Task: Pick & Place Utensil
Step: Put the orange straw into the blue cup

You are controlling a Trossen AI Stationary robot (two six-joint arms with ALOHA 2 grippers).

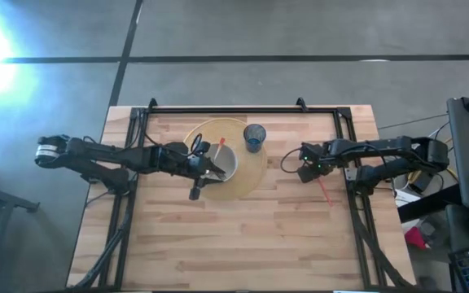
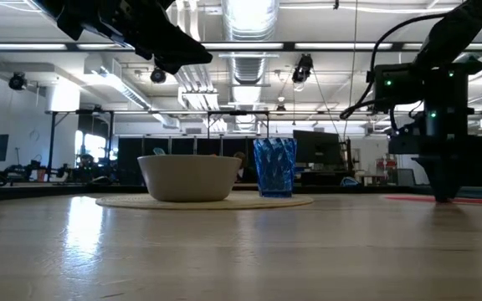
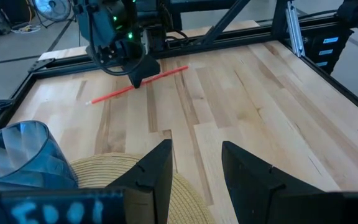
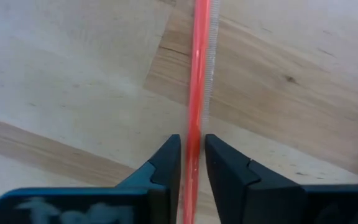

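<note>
High view: white bowl (image 1: 223, 163) and blue cup (image 1: 255, 136) sit on my round mat (image 1: 251, 181). My right gripper (image 4: 192, 160) is closing around the red straw (image 4: 197, 74); left gripper (image 3: 194, 165) hovers open.

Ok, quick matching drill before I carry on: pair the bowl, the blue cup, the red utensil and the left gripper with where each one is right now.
Things:
1. white bowl
2. blue cup
3. red utensil
4. left gripper

Places:
A. flat on the bare wood, between the right gripper's fingers
B. raised over the bowl, fingers apart
C. on the round woven mat, in its middle
D. on the mat, at its edge toward the right arm

Pairs: 1-C, 2-D, 3-A, 4-B
</note>
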